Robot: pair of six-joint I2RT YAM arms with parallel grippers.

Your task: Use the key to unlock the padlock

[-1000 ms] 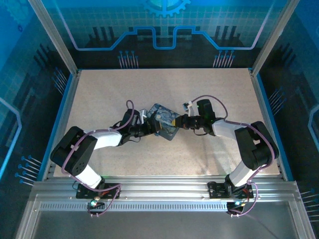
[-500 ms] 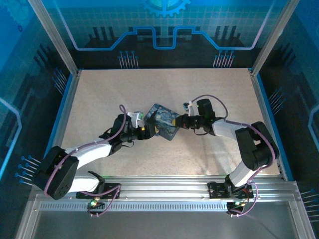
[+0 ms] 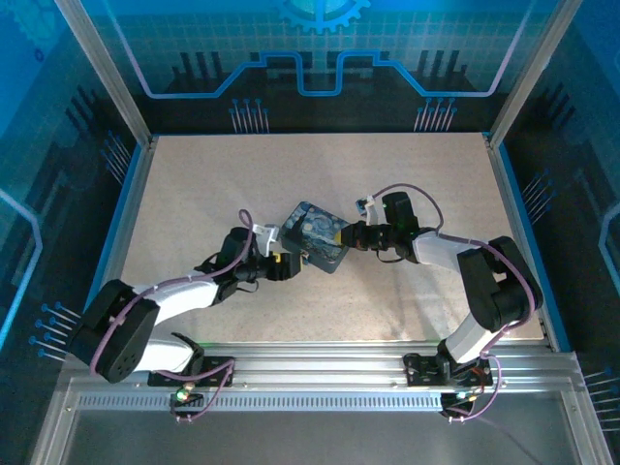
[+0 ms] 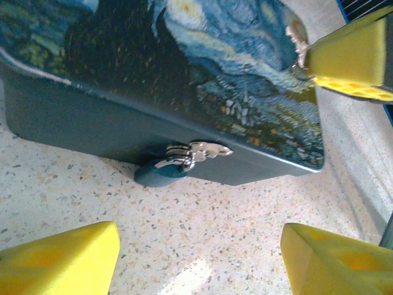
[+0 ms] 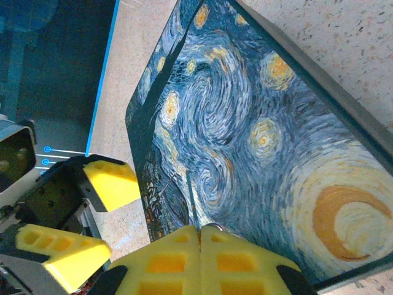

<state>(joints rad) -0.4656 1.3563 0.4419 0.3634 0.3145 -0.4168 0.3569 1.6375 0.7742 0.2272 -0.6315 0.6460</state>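
Observation:
The small blue padlock [image 4: 158, 173] hangs from a silver hasp [image 4: 199, 150] on the near side wall of the night-sky tin [image 3: 316, 236], its body resting on the table. My left gripper [image 4: 196, 261] is open, its yellow fingers [image 4: 58, 261] spread wide just short of the padlock and not touching it. My right gripper [image 5: 199, 236] hovers over the tin's lid [image 5: 258, 141], shut on the key [image 5: 193, 206], whose thin blade pokes out beyond the fingertips next to a small ring. In the left wrist view the right gripper's yellow fingers [image 4: 350, 58] sit at the tin's far corner.
The tin lies tilted at the middle of the speckled table [image 3: 407, 174], between both arms. Blue rails and aluminium posts [image 3: 107, 73] frame the table on all sides. Open tabletop lies behind and to either side of the tin.
The left arm has stretched out lower and its gripper has drawn back slightly from the tin's left side. The right arm and the tin have stayed where they were.

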